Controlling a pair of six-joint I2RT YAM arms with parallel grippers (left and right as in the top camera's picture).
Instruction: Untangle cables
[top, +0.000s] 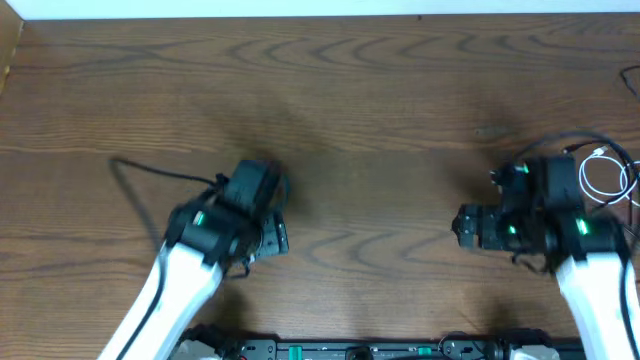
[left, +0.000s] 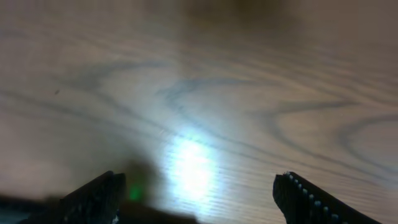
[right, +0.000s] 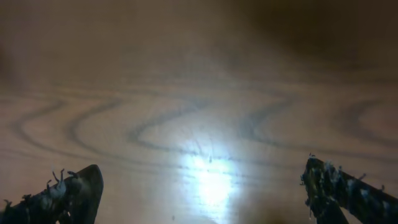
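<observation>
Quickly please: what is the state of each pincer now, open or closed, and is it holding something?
Left pincer: open, holding nothing.
Right pincer: open, holding nothing.

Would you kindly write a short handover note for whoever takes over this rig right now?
Left gripper: open, empty, over bare table.
Right gripper: open, empty, over bare table.
Cables: the thin black cable at the left is the left arm's own wiring. The white cable is looped at the right edge, with a black cable beside or across it; too small to tell.
Done: no loose cable lies clearly apart from the others.
Left: separate the right-edge pair if they cross.
</observation>
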